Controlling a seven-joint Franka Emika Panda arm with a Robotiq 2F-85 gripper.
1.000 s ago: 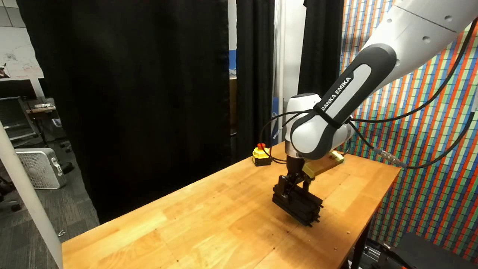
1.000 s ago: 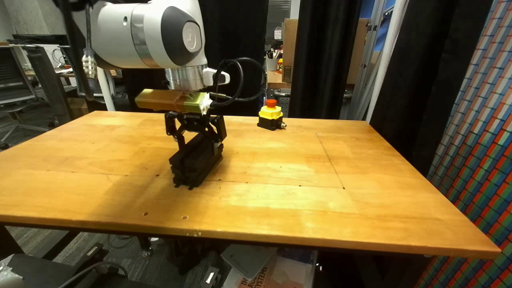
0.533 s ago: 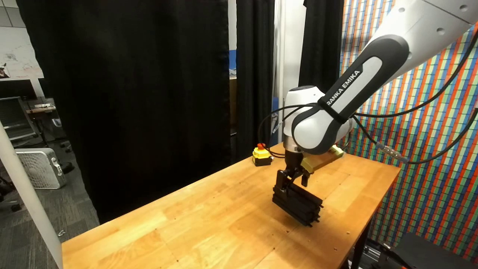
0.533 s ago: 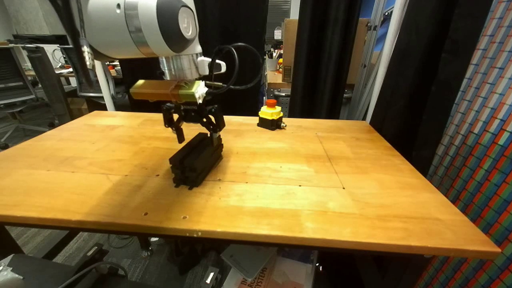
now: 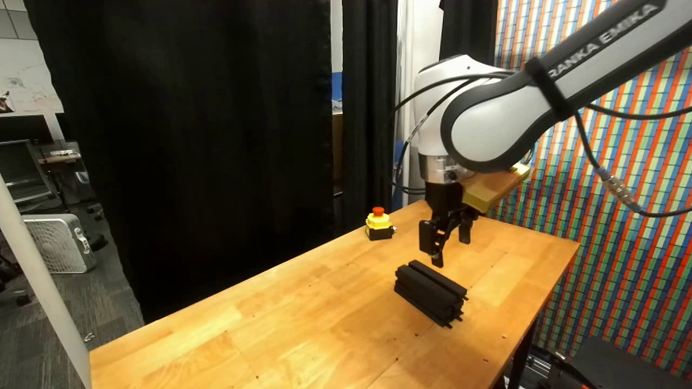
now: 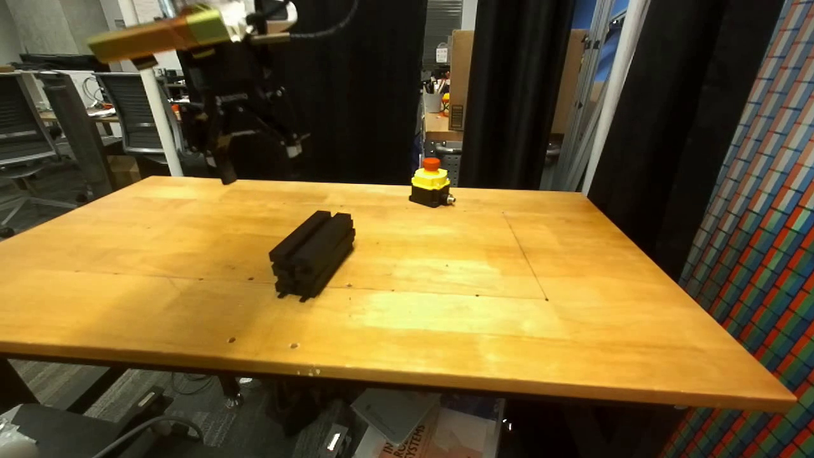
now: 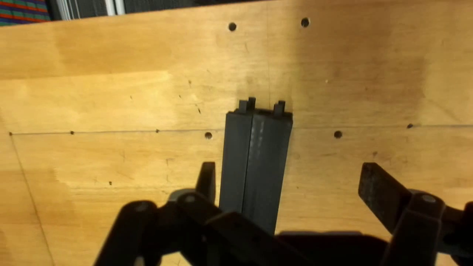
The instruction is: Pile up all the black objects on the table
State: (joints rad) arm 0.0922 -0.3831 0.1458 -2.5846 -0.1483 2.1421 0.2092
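- Several black objects [image 5: 430,294] are lying together in one pile [image 6: 315,261] on the table [image 5: 270,324]; dark edges are blending and hiding their exact count.
- Two long, parallel ridges [image 6: 299,234] are running along the top of the pile, with a groove showing between them in both exterior views.
- Short black prongs [image 7: 279,107] are sticking out past one end of the pile in the wrist view.
- The gripper [image 5: 451,251] is hanging above the table, apart from the pile, and its fingers [image 7: 380,192] are standing widely spread.
- In the wrist view, the pile is appearing between the fingers, nearer to one than to its partner, while part of it is hiding behind the gripper.
- In an exterior view, the gripper is blurring against a black curtain [image 6: 375,95].
- A white robot arm [image 5: 489,129] is slanting down from the upper right in an exterior view, and a gold-coloured casing [image 5: 494,189] is jutting out above the gripper.
- A red-and-yellow button [image 6: 430,181] on a black base [image 6: 426,196] is standing upright near an edge of the table, well apart from the pile.
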